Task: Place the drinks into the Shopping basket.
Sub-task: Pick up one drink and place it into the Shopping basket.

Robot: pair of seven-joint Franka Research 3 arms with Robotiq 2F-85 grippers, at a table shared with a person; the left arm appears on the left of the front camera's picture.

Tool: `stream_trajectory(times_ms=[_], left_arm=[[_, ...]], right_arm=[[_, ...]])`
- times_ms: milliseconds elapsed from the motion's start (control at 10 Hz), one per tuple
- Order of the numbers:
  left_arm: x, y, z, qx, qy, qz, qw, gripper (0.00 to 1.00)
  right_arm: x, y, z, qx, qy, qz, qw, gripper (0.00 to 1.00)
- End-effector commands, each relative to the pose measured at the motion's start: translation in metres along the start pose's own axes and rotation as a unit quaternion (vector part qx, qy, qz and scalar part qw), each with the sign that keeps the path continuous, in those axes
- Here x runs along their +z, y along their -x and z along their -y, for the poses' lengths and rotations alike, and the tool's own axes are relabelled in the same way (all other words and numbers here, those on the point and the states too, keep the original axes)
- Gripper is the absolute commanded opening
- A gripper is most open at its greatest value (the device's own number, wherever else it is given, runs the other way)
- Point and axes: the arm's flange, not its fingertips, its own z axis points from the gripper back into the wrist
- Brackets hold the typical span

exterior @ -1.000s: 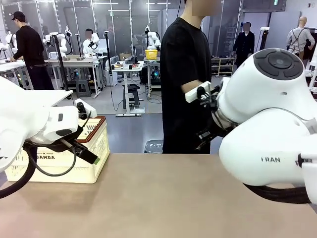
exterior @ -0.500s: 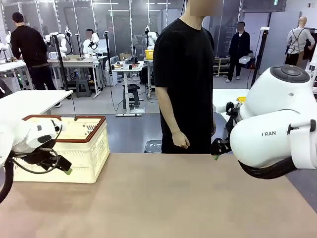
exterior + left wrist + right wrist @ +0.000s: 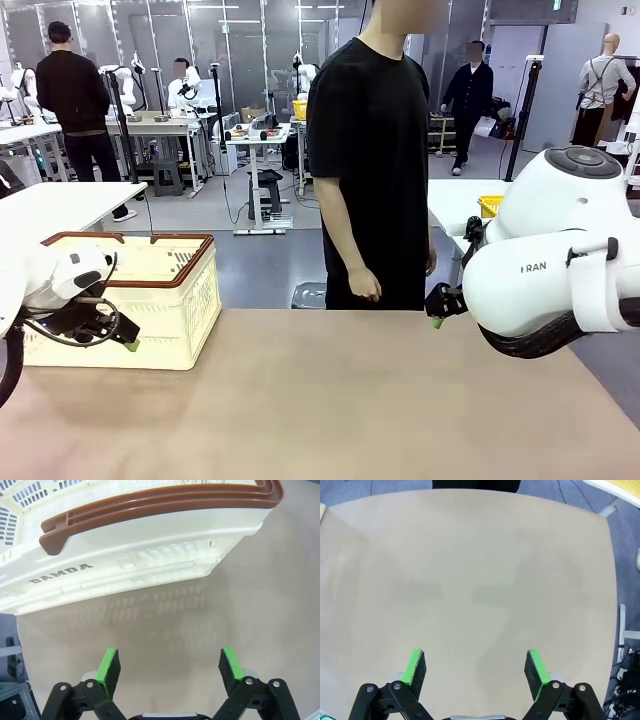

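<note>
Shopping basket (image 3: 150,555) — just ahead of left gripper (image 3: 169,654)

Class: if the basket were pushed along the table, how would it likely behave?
The basket is probably light for its size: its walls are plastic lattice. It would likely slide, not tip, standing wide and flat on the smooth table. Its handles, folded on the rim, may swing.

Shopping basket (image 3: 180,310) partly behind left arm (image 3: 62,276)
</note>
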Motion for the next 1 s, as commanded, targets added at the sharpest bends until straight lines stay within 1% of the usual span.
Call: stream_trajectory(times_ms=[0,900], left_arm=[[-0.0018,0.0008,-0.0022,0.002,0.001,-0.002,1.0,1.0],[-0.0018,0.0008,-0.0022,0.002,0.001,-0.002,1.0,1.0]], right_arm=[[0.0002,0.0,-0.0002,0.007,-0.001,0.0,1.0,1.0],[0.0002,0.0,-0.0002,0.007,-0.001,0.0,1.0,1.0]])
